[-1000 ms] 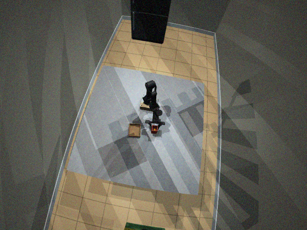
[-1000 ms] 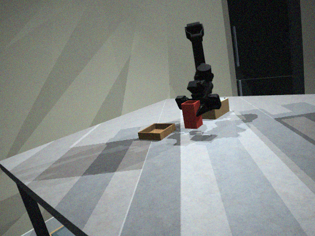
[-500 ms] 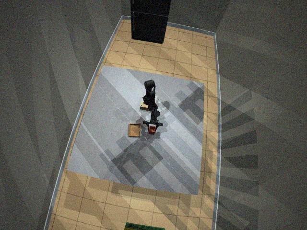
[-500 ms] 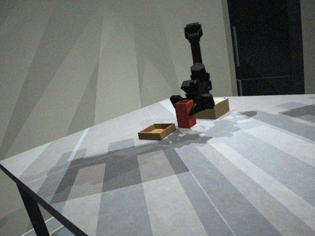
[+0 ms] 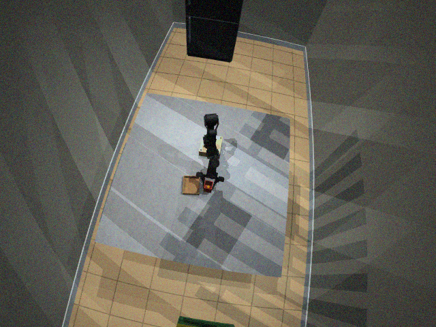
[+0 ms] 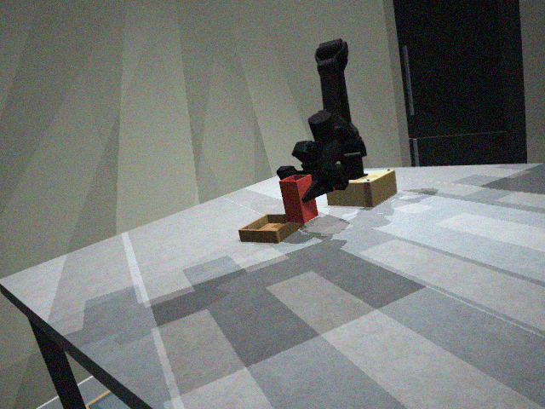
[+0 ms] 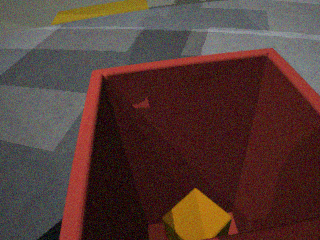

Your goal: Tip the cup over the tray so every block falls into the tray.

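While the tray [image 5: 183, 185] [image 6: 258, 238] sat just beside it, my gripper [image 5: 210, 181] [image 6: 295, 187] had the red cup [image 5: 208, 190] [image 6: 298, 202] [image 7: 82, 150] pinched, fingers well spread around its sides! The cup was near upright, a yellow block [image 5: 208, 187] [image 7: 196, 216] inside.

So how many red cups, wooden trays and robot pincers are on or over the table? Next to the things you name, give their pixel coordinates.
Red cup [image 5: 208, 190] [image 6: 294, 200] [image 7: 79, 165]: 1
Wooden tray [image 5: 190, 185] [image 6: 260, 235]: 1
Pincer [image 5: 208, 182] [image 6: 295, 193]: 1
Total: 3
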{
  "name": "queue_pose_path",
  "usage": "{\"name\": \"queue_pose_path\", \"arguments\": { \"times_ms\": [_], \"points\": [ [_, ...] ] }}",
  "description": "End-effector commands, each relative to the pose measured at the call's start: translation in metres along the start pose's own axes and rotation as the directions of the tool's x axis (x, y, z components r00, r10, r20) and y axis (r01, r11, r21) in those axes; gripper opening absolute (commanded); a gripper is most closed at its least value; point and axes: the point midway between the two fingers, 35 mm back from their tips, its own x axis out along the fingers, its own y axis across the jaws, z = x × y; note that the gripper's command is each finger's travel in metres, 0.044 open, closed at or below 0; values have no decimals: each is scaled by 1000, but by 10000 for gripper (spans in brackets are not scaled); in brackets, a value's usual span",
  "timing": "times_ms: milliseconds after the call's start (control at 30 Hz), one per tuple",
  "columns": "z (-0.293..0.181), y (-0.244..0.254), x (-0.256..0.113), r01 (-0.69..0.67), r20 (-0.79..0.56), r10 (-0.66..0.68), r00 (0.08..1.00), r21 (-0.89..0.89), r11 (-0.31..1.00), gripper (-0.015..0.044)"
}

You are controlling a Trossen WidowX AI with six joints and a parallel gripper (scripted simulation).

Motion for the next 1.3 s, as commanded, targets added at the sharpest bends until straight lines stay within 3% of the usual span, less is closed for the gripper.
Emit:
{"name": "queue_pose_path", "arguments": {
  "times_ms": [0,1000,1267],
  "points": [
    [9,-13,4,15,15,-15,1000,11,1000,0],
    [23,-123,9,163,26,-165,986,70,984,0],
    [23,-126,9,164,26,-169,985,126,978,0]
  ]
}}
